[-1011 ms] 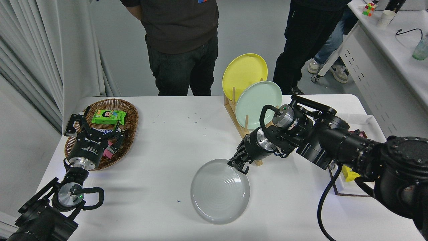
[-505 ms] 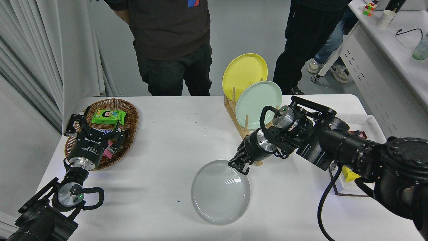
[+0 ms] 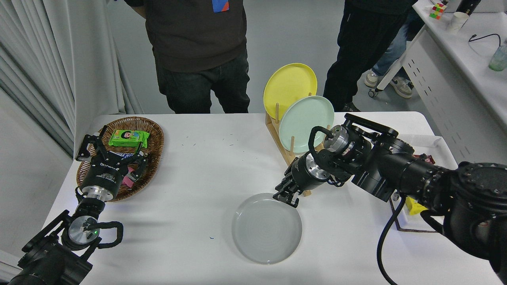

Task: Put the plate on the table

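The pale grey plate [image 3: 266, 228] lies low and about flat on the white table [image 3: 206, 166], front of centre. My right gripper [image 3: 286, 196] reaches in from the right and is opening at the plate's far right rim, its fingertips right at the edge. My left gripper [image 3: 113, 152] is parked at the lower left, open and empty, over the near edge of a wicker basket.
A wooden rack [image 3: 277, 136] behind the right gripper holds a yellow plate [image 3: 289, 85] and a mint green plate [image 3: 305, 120] upright. The wicker basket [image 3: 152, 134] holds snack packs. A white tray [image 3: 431, 140] sits at the right edge. Two people stand at the far side.
The right gripper has lowered the plate and shifted it slightly right and nearer; the plate has gone from tilted to about flat on the table. A person at the far side shifted left.
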Controlling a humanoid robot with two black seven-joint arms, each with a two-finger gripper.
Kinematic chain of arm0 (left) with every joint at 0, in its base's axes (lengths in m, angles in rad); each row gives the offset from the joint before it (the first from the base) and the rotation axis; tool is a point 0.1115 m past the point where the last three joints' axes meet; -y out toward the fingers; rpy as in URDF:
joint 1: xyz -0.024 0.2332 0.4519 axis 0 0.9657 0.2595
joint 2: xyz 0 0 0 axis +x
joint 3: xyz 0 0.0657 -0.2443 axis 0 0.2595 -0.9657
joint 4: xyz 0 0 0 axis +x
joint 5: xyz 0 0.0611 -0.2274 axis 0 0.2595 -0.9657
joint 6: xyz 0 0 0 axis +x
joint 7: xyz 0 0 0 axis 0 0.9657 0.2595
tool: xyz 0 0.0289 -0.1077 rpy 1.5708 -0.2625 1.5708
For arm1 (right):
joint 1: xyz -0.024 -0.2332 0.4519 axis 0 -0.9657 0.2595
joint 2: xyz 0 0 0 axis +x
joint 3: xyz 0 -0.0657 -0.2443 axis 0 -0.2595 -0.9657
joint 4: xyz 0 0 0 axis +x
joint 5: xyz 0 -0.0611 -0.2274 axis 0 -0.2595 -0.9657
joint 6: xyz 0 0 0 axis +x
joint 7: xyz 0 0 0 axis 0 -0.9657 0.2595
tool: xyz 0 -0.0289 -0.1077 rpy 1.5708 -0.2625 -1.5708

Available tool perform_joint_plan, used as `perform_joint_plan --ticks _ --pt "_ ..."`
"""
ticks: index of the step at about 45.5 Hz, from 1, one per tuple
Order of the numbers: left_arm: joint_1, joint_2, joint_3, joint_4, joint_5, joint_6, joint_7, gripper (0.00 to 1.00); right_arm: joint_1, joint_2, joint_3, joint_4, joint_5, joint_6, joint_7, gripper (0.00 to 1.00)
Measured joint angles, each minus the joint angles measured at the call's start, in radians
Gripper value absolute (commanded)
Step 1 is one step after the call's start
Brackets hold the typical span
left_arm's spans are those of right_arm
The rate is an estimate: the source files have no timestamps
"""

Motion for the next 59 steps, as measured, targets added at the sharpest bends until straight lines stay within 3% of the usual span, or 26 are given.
perform_joint_plan --ticks 12,16,37,51,55,59 --pt "0.0 0.0 0.0 0.0 0.0 0.0 0.0 0.98 0.008 0.0 0.003 0.024 0.001 0.001 0.0 0.42" --pt "0.0 0.0 0.0 0.0 0.0 0.0 0.0 0.98 0.015 0.0 0.004 0.04 0.002 0.001 0.0 0.55" --pt "0.0 0.0 0.0 0.0 0.0 0.0 0.0 0.98 0.167 0.0 0.008 0.107 0.021 0.02 -0.02 0.54" --pt "0.0 0.0 0.0 0.0 0.0 0.0 0.0 0.98 0.24 -0.007 0.006 0.197 0.047 0.258 -0.062 0.56" --pt "0.0 0.0 0.0 0.0 0.0 0.0 0.0 0.98 0.258 -0.034 0.003 0.218 0.049 0.364 -0.066 0.63" --pt "0.0 0.0 0.0 0.0 0.0 0.0 0.0 0.98 0.273 -0.06 -0.001 0.229 0.05 0.47 -0.067 0.77"
